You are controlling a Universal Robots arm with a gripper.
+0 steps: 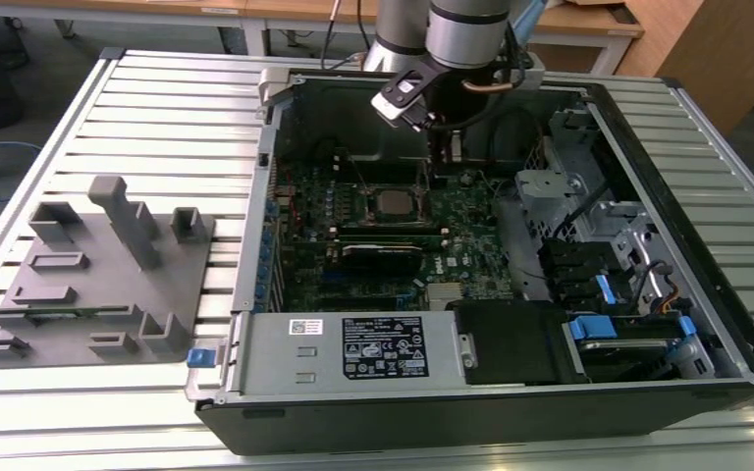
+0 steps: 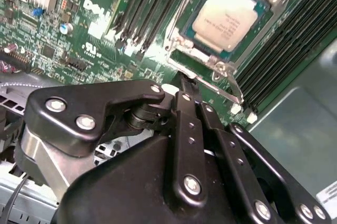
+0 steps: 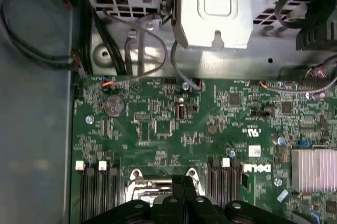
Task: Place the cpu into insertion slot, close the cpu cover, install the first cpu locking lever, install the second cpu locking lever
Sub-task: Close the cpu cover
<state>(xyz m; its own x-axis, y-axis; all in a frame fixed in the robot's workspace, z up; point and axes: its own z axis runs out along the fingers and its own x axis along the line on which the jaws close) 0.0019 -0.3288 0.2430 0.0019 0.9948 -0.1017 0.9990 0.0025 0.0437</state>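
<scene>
The cpu (image 2: pixel 224 17) is lying under the lowered cpu cover (image 2: pixel 200 57). The gripper (image 2: pixel 181 80), pinched narrow and empty, is hovering at the cpu's one o'clock in the exterior view, likely addressing the first lever and needing a steady hooking push

Gripper (image 2: pixel 184 80) fingertips sit just beside near edge of cpu cover (image 2: pixel 266 21). Cpu (image 2: pixel 224 16) just beyond fingertips, lying within cover's window. Memory slots (image 2: pixel 139 16) flank cover, either side of fingers. All on motherboard (image 1: pixel 475 228), inside case (image 1: pixel 252 245); case on table (image 1: pixel 154 108); fixture block (image 1: pixel 102 275) on table beside case, exterior view's left, well apart from fingers.
</scene>
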